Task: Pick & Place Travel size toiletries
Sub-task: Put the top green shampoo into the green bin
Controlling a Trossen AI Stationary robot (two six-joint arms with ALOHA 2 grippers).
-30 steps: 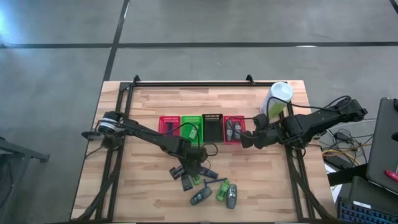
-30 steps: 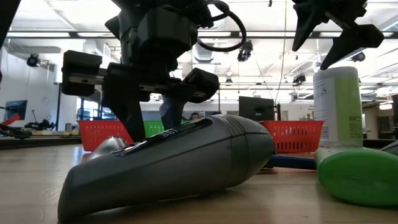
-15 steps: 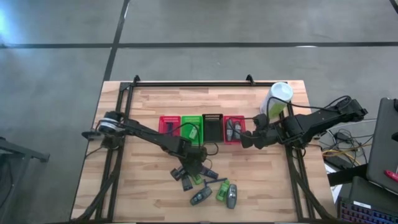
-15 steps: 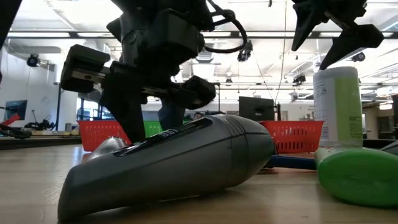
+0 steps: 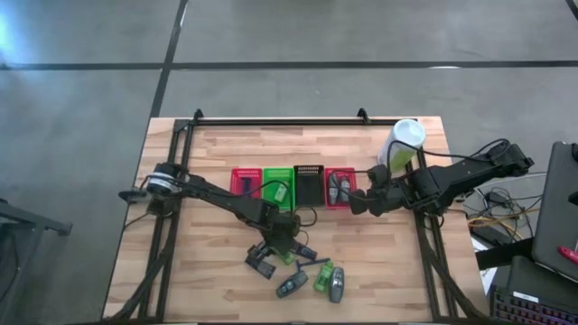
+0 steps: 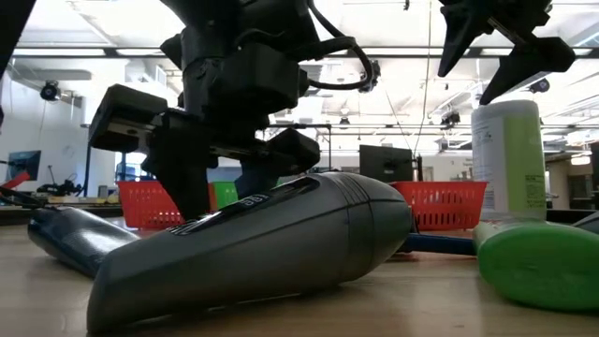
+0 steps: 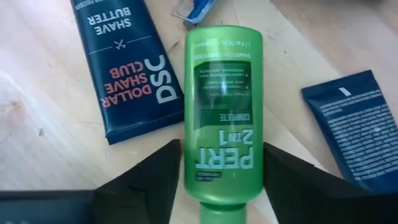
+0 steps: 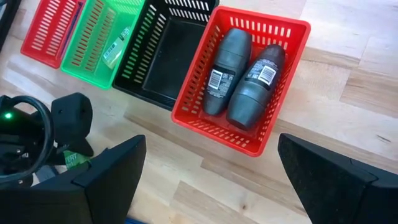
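Green plastic fills the left wrist view: a PERT bottle (image 7: 221,112) lies flat on the wood between the left gripper's (image 5: 272,255) spread fingers (image 7: 149,174), one right up against each side. Its cap end is cut off by the picture edge. Beside it lies a dark blue shave-butter tube (image 7: 129,68), another dark tube (image 7: 354,130) is partly cropped, and only a sliver of a blue razor (image 7: 196,9) shows.

In the low view a grey oval bottle (image 6: 253,248) looms so close that it hides most of the pile; a green item (image 6: 543,262) at the side is cut off.

Now the baskets, in a row across the middle of the tabletop: the right-hand red basket (image 8: 283,93) holds two grey bottles (image 8: 245,78) side by side, the black basket (image 8: 165,56) shows nothing inside, the green basket (image 8: 93,43) holds one small green packet (image 8: 114,53), and the far red basket (image 8: 50,28) is cropped.

The right gripper (image 5: 361,200) hangs over the right-hand red basket, fingers wide apart, holding nothing. The white-and-green canister (image 5: 402,144) stands near the tabletop's right back corner.

Since a second ago the left gripper has sunk a little and widened, and a dark tube (image 6: 80,239) now shows in the low view.
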